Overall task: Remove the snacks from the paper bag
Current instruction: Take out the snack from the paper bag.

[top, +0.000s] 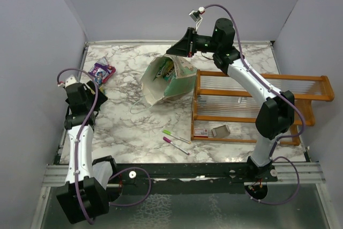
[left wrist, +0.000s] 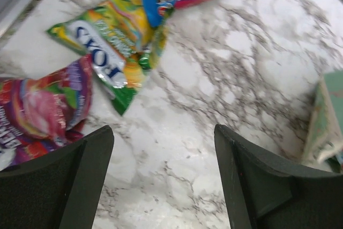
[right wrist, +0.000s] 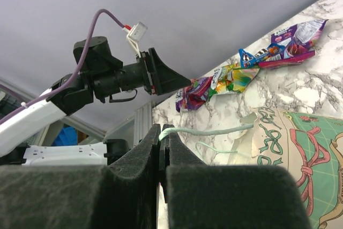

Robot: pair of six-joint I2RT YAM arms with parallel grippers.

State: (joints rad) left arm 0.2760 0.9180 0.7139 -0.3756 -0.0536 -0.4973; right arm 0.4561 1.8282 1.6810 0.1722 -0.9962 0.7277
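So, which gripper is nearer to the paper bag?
Right. The right gripper is shut on the paper bag's string handle. The left gripper hangs open well off to the left, by the snacks.

Both the left arm [top: 73, 156] and the right arm [top: 246, 79] are built of white tubular links joined by blocky black joint housings. A thin purple cable [right wrist: 95, 20] runs along each, ending in a small white connector [right wrist: 137, 30]. The left gripper [left wrist: 163, 181] has broad matte black fingers [left wrist: 80, 186]. The right gripper [right wrist: 162, 135] shows grainy, foam-like black pads [right wrist: 134, 159].
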